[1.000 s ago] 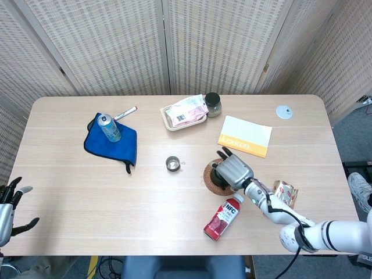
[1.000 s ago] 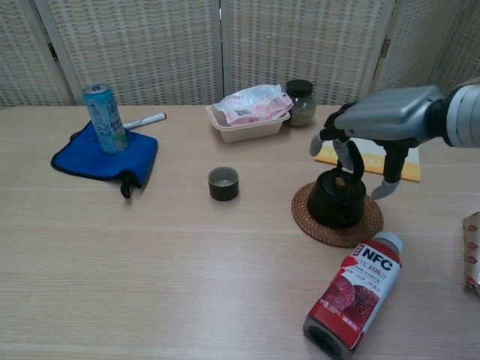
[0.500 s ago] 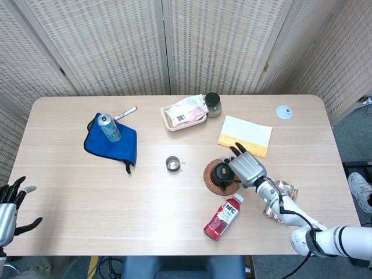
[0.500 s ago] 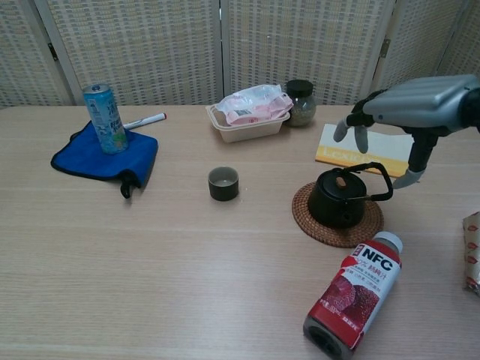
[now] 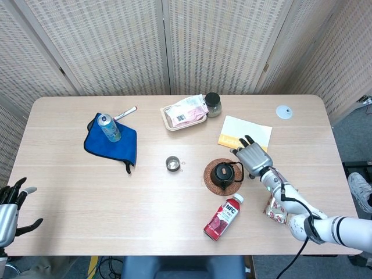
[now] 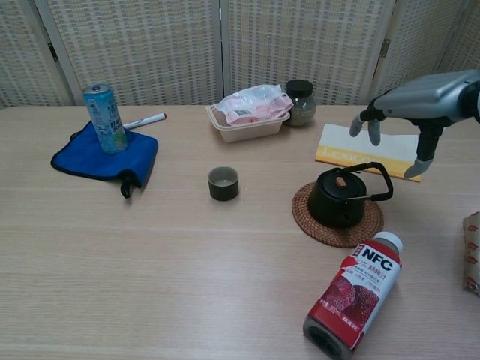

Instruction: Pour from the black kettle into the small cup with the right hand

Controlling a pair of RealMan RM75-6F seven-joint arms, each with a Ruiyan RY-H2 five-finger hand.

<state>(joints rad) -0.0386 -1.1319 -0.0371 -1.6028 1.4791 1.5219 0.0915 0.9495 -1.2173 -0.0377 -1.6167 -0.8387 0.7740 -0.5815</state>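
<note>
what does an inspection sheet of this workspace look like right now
surface: light wood table, no spills seen
job's things: black kettle upright on woven trivet, handle tilted right; small cup upright, apart to its left
clutter: NFC bottle lying down; can on blue cloth; marker; food tray; jar; yellow booklet; white disc; snack packet
hands: right hand above and right of kettle, holding nothing; left hand at table's near edge, fingers spread
cables: nothing seen on table
surroundings: wicker screens
</note>
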